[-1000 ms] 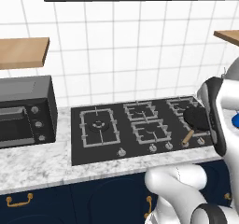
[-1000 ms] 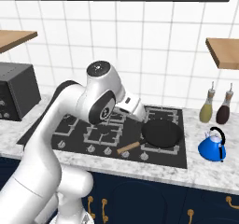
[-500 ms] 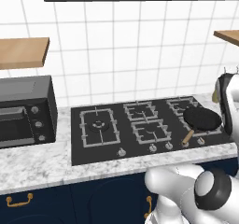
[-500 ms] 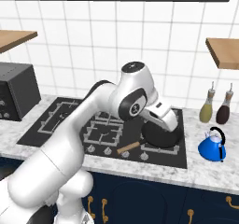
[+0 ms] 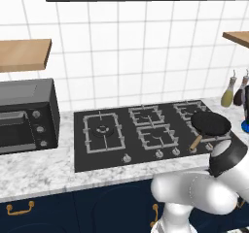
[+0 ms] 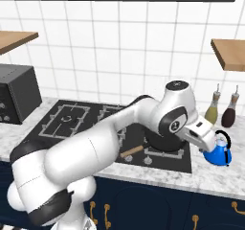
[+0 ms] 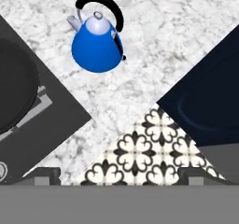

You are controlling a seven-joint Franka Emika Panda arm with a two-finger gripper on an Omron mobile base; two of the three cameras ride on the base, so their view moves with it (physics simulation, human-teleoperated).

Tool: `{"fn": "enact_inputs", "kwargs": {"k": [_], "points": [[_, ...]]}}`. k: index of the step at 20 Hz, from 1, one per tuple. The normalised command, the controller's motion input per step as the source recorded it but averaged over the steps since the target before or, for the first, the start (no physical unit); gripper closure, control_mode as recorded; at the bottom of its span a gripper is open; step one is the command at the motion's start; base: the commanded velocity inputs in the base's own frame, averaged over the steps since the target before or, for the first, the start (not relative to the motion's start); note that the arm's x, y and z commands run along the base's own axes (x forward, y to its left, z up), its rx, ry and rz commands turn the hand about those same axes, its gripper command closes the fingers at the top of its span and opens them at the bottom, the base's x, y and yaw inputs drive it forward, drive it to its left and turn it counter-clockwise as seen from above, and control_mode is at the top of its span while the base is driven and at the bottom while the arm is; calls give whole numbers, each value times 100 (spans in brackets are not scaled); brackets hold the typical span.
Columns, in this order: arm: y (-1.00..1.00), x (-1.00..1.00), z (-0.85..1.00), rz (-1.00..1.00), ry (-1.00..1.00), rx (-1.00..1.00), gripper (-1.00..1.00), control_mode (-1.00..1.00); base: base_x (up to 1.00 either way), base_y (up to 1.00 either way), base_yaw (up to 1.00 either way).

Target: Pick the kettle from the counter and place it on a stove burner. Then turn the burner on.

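Observation:
The small bright-blue kettle [image 6: 218, 153] with its black handle stands upright on the speckled marble counter [image 6: 210, 177], right of the black cooktop. My gripper [image 6: 206, 140] hovers just above and left of it, partly covering it. In the hand view the kettle [image 7: 97, 46] sits ahead of the gripper [image 7: 119, 174] on the counter [image 7: 158, 41]; the fingertips [image 7: 45, 173] stand wide apart with nothing between them, so the gripper is open. The largest stove burner [image 5: 102, 130] lies at the cooktop's left end, also seen as burner [image 6: 71, 118]. A sliver of the kettle [image 5: 245, 126] shows at the edge.
A black frying pan [image 5: 210, 123] with a wooden handle [image 6: 131, 151] sits on the right front burner, next to the kettle. Two bottles [image 6: 213, 110] [image 6: 231, 113] stand behind the kettle. A dark toaster oven [image 5: 24, 115] stands left of the cooktop. The counter's front edge and patterned floor [image 7: 140, 148] lie near.
The arm has swung to the right, from above the cooktop's middle across the frying pan to the counter end by the kettle. Kettle and pan have stayed put.

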Motion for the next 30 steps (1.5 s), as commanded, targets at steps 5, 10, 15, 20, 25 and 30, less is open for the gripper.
{"fn": "enact_inputs", "kwargs": {"k": [5,10,15,20,25,30], "points": [[-100,19,-36,20,2,11,-100,-100,0,0,0],[-88,48,-1,30,3,23,-100,-100,0,0,0],[-19,82,0,16,28,1,-100,-100,0,0,0],[0,56,-2,1,19,1,-100,-100,0,0,0],[-3,3,-7,0,0,0,-100,-100,0,0,0],[-20,7,-22,6,0,-4,-100,-100,0,0,0]]}}
